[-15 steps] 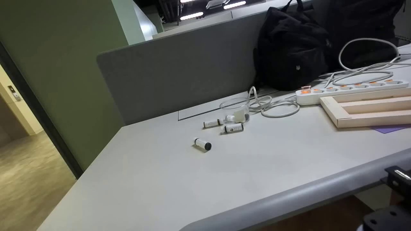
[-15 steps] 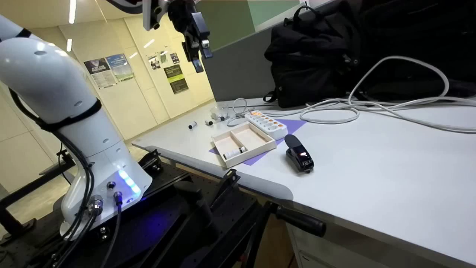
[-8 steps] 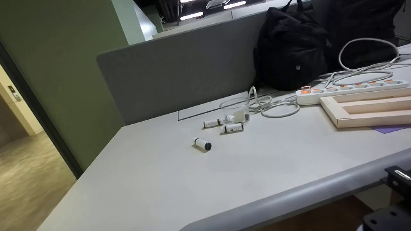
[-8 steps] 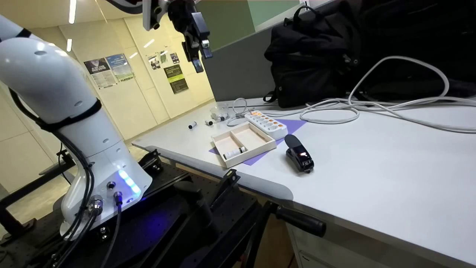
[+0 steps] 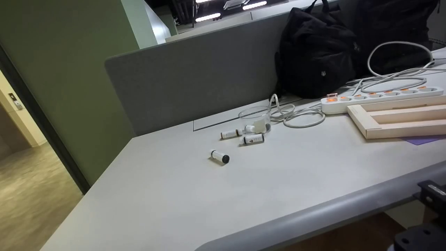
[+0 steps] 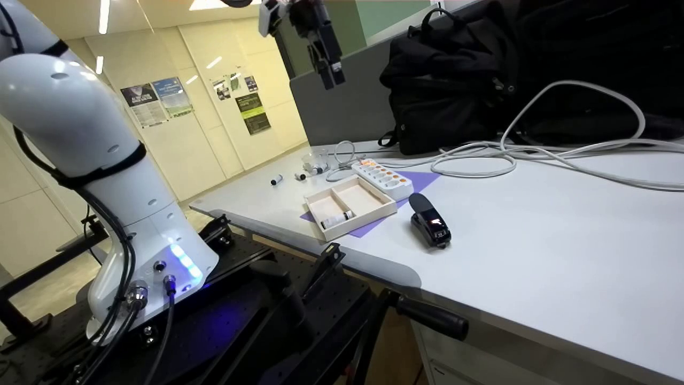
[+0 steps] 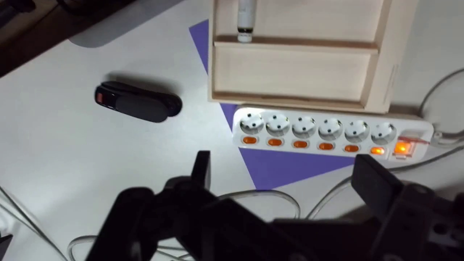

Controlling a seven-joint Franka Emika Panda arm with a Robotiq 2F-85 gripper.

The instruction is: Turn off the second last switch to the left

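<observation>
1. Along the back edge of the white table [image 5: 156, 188] ran a grey partition [image 5: 202, 80], with a black backpack [image 5: 313, 55] before it.
2. The white power strip [image 7: 313, 139] lay between the back edge and a wooden tray [image 7: 395, 40], just beside the tray.
3. The switch [image 7: 377, 150], a small orange rocker, was lit, second from the strip's end, next to a larger glowing switch [image 7: 402, 147].
4. By the front edge stood the robot arm [image 6: 123, 184]; its gripper [image 6: 332, 80] hung above the table, over the strip.
5. Its jaws were released, the fingers [image 7: 375, 183] wide apart in the wrist view.
6. One white bottle [image 7: 247, 14] lay in the tray's compartment nearer the front edge; a purple sheet [image 7: 286, 166] showed under tray and strip.
7. Near the rounded front corner rested a black stapler [image 6: 429, 220]; between strip and side edge, small white bottles [image 5: 219, 156] lay near a clear cup [image 5: 245, 116].
</observation>
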